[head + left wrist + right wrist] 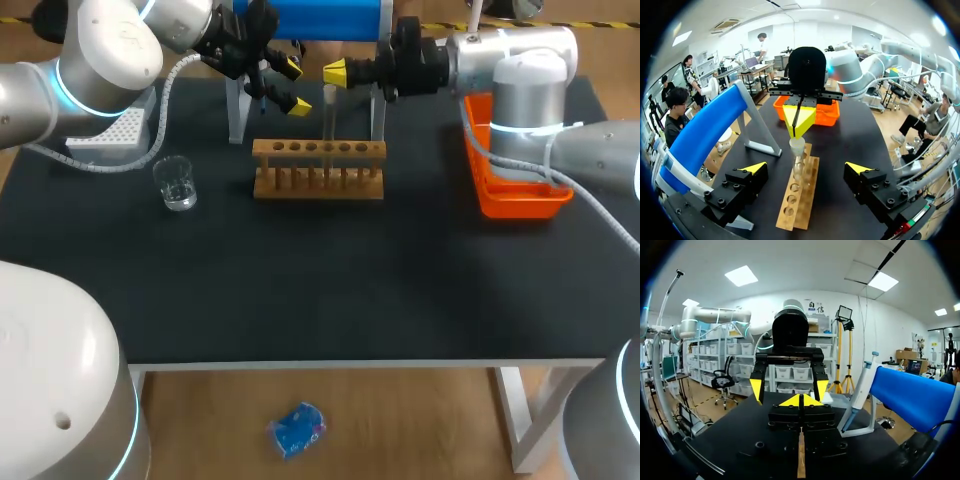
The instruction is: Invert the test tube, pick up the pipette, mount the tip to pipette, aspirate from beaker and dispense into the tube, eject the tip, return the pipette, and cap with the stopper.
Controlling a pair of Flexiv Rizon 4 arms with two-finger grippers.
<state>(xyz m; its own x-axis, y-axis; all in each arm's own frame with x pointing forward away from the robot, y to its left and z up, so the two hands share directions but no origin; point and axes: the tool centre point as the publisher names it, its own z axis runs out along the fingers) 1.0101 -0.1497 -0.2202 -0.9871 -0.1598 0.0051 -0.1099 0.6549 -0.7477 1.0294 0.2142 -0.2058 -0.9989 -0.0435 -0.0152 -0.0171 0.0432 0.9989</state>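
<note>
**Ana:** What sits nearest on the table?

**Ben:** One small clear glass beaker (177, 184). Just beside it, toward the middle, is one long wooden rack (318, 182) with a row of holes.

**Ana:** And the tube?

**Ben:** One slim clear glass test tube (329, 115) stands upright in a hole of the rack. The right gripper (335, 72) has its yellow tips shut on nothing just above the tube's top end. The left gripper (295, 86) faces it from just beside, fingers spread wide and holding nothing.

**Ana:** How does the tube likely handle?

**Ben:** Probably light and stiff, but smooth and breakable. A mild squeeze on the bare wall around mid-length looks safest for turning it over. Pinching too hard risks cracking it, and too softly lets it slip.

**Ana:** And farther back?

**Ben:** One white perforated tip box (108, 138) is at the left and one orange plastic tray (515, 208) at the right. At the far edge, one blue-topped stand (912, 397) carries one white pipette (861, 385). A whitish stopper shows in the tube's top end.
</note>
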